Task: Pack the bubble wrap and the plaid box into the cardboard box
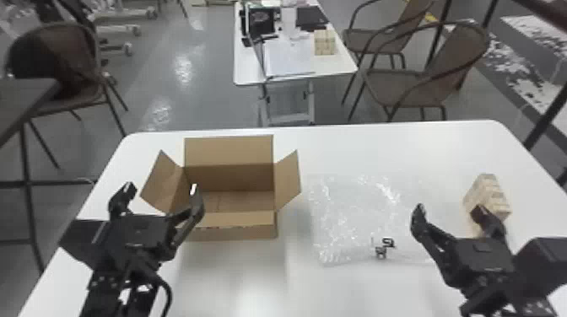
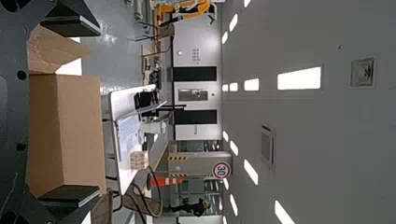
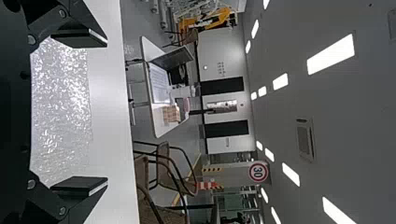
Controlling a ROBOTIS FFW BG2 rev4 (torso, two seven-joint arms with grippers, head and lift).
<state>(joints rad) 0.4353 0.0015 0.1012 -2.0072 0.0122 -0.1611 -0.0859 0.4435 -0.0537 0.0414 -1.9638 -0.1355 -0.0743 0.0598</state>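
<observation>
The bubble wrap (image 1: 358, 206) lies flat on the table (image 1: 379, 145), right of centre in the head view. At right is the plaid box (image 1: 487, 194), partly behind the right gripper (image 1: 449, 210). The open cardboard box (image 1: 240, 232) stands left of centre, near the left gripper (image 1: 158, 190). These 2 grippers are released, holding nothing.

- In the head view, the right gripper (image 1: 448, 208) hides part of the plaid box (image 1: 487, 193).
- The left gripper (image 1: 161, 189) covers the cardboard box's (image 1: 242, 232) near left corner.
- A small thing (image 1: 381, 251) at the bubble wrap (image 1: 354, 210) is too blurred to identify.
- The bottom edge cuts off the white table (image 1: 236, 274).
</observation>
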